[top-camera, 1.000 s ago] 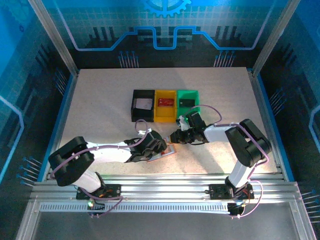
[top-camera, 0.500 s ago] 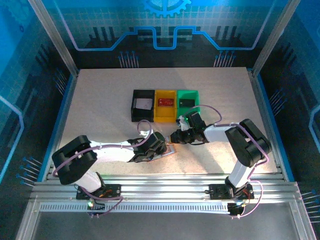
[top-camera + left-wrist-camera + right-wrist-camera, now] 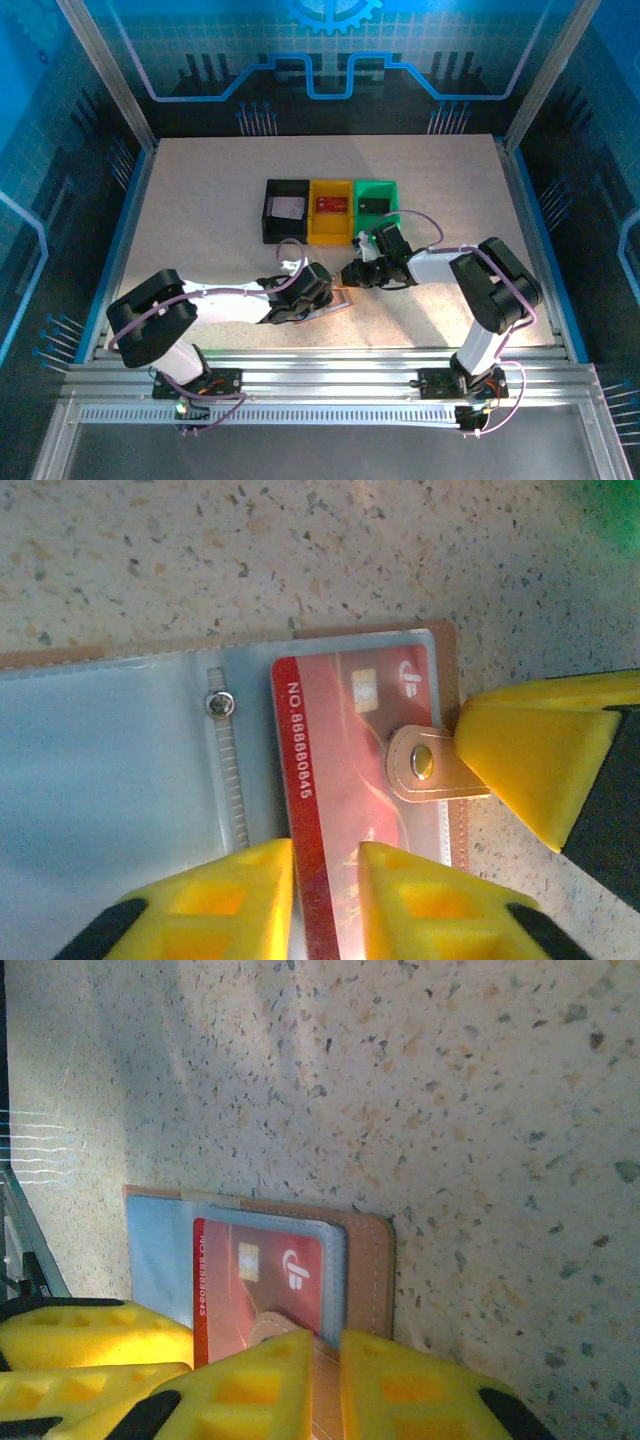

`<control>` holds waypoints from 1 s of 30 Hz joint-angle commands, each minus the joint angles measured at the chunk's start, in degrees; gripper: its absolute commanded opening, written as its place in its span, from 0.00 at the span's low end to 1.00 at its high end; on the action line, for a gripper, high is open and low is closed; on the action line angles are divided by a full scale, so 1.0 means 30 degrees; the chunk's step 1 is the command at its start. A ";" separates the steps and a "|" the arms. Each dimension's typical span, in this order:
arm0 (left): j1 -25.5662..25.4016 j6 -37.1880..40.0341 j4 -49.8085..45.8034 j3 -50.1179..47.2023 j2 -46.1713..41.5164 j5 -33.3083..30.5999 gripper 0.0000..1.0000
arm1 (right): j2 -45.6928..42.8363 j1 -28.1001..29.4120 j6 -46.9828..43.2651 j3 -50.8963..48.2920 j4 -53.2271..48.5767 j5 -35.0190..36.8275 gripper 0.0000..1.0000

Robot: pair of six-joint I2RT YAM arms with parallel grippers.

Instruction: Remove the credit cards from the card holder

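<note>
Holder lies open, right claw pinched on its snap tab, left claw narrow over the red card's end — caught or not, I can't tell — so I'd slide it straight out along the pocket, tab pinned firm

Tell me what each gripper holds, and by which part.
Right gripper pinches the pinkish-tan leather card holder at its snap-tab edge. Left gripper straddles one end of the red rectangular credit card; whether it grips cannot be told.
</note>
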 commanded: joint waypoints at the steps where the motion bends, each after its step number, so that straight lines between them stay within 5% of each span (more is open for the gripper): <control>1: -0.0135 0.0173 0.0576 -0.0365 0.0059 -0.0614 0.19 | 0.0652 0.0432 -0.0194 -0.0076 -0.0629 -0.0422 0.14; 16: -0.0139 -0.0545 0.1844 -0.1801 -0.1042 -0.1351 0.00 | 0.0827 0.0490 -0.0164 -0.0011 -0.0610 -0.0510 0.14; 30: -0.0165 -0.0524 0.2384 -0.3386 -0.3523 -0.2241 0.00 | 0.0968 0.0505 -0.0369 0.0161 -0.1028 -0.0027 0.12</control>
